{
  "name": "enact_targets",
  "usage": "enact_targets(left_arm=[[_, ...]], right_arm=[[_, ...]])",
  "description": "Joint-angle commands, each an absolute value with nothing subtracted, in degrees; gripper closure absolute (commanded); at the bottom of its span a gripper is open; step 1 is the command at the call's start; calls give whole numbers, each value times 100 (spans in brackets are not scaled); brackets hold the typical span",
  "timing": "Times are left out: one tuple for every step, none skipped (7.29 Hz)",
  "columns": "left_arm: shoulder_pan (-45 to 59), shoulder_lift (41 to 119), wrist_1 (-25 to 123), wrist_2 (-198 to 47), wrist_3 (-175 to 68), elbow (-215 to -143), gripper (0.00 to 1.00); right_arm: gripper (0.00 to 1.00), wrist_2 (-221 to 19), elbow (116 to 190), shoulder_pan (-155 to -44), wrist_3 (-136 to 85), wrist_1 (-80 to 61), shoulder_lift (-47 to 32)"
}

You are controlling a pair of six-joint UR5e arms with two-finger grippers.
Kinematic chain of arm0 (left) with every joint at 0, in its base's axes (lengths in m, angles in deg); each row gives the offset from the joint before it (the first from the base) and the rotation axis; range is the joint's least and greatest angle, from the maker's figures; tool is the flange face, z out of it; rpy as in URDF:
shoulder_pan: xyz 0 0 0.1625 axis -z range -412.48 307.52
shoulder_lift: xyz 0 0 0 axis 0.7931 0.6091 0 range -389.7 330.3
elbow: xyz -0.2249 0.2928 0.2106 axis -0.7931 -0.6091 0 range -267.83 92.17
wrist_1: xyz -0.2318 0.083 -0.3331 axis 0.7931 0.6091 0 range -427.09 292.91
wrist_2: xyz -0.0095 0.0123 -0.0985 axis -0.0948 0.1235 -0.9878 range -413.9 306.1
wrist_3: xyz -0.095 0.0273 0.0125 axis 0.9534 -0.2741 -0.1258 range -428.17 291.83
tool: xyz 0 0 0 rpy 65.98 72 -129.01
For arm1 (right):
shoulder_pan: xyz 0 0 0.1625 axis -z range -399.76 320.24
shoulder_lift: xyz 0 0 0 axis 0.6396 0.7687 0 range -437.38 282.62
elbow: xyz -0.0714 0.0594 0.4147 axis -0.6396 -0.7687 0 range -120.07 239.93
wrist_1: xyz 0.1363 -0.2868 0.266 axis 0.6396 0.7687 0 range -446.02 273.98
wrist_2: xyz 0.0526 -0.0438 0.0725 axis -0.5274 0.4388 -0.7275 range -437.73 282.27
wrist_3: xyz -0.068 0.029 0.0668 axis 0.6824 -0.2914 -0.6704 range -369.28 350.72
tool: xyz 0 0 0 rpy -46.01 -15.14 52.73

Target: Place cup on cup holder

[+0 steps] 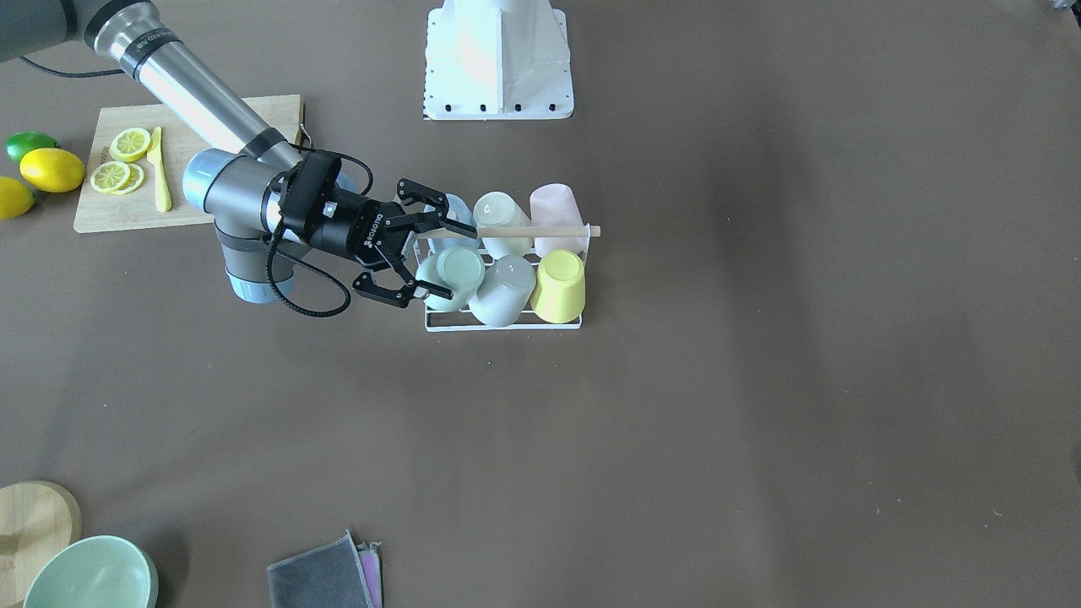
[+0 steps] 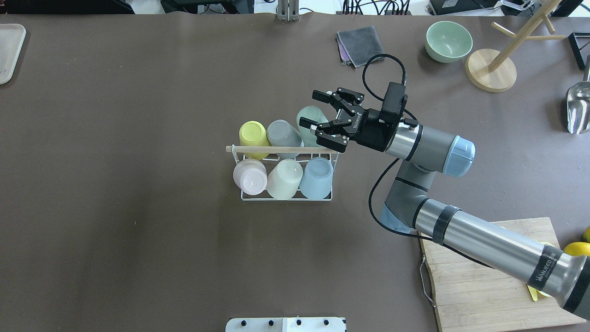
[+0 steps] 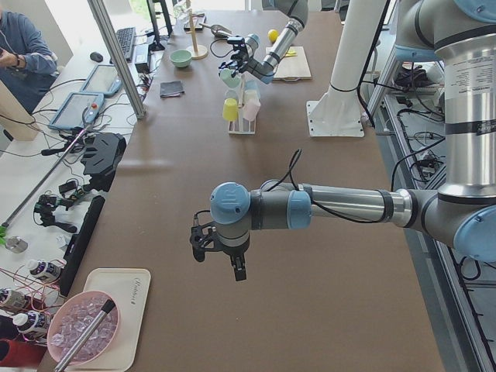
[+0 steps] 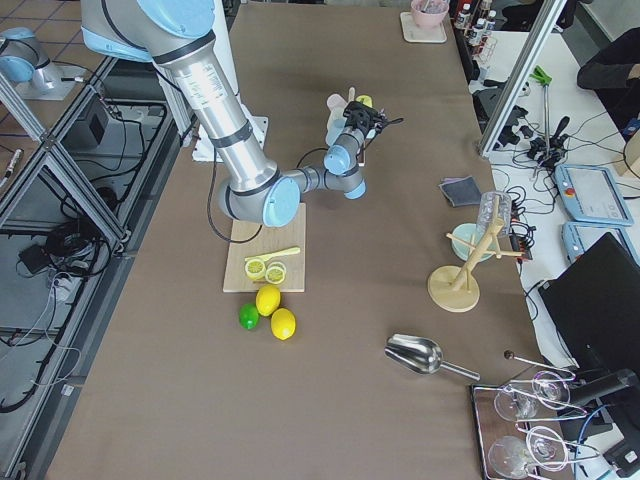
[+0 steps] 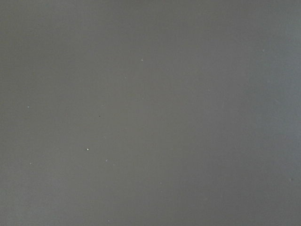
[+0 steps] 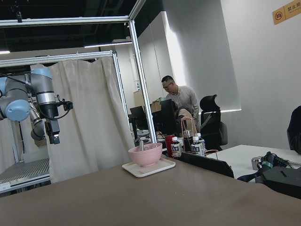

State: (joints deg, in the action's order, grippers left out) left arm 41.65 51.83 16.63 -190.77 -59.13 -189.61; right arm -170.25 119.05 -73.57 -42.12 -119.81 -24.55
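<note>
The cup holder (image 2: 286, 198) is a white wire rack with a wooden dowel (image 2: 276, 150) across its top, at the table's middle. Six cups sit upturned on its prongs: yellow (image 2: 252, 133), grey (image 2: 282, 132), green (image 2: 308, 116), pink (image 2: 250, 176), cream (image 2: 285, 179) and blue (image 2: 316, 177). My right gripper (image 2: 310, 109) is open, its jaws either side of the green cup (image 1: 452, 274) at the rack's end; I cannot tell if they touch it. My left gripper (image 3: 220, 254) hangs over bare table far from the rack; it is open.
A cutting board (image 1: 118, 215) with lemon slices and a yellow knife lies beside the right arm, with lemons and a lime (image 1: 51, 169) next to it. A green bowl (image 2: 448, 41), a wooden mug tree (image 2: 491, 69), a grey cloth (image 2: 359, 44) and a metal scoop (image 2: 578, 110) sit at the far right.
</note>
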Motion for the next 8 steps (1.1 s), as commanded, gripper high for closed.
enact_targets(left_arm=[[4209,5160,1667,-19127,-5894,-18987,1],[4235,5160,1658,-19118,-5902,-18953,1],[4236,5177,1667,-19109,-5946,-18944,1],[4236,5204,1658,-19066,-5946,-19013,1],[4227,5213,1719,-19057,-6016,-18970,1],[4227,5169,1763,-19057,-7061,-18909,1],[4227,5169,1772,-19065,-7646,-18778,1],[4218,5186,1790,-19048,-7695,-18803,1]], right_arm=[[0,-16949,11916,-7439,-4284,-12012,-2446],[0,-16940,11925,-7517,-4329,-12012,-2455],[0,-16949,11960,-7727,-4338,-11969,-2499],[0,-16975,12134,-8138,-4381,-11498,-2534],[0,-17028,12423,-8447,-4808,-10745,-2526],[0,-17124,12592,-8650,-5004,-10111,-2526],[0,-17125,12819,-8774,-5014,-9365,-2508],[0,-17125,13213,-8801,-5023,-8540,-2351]])
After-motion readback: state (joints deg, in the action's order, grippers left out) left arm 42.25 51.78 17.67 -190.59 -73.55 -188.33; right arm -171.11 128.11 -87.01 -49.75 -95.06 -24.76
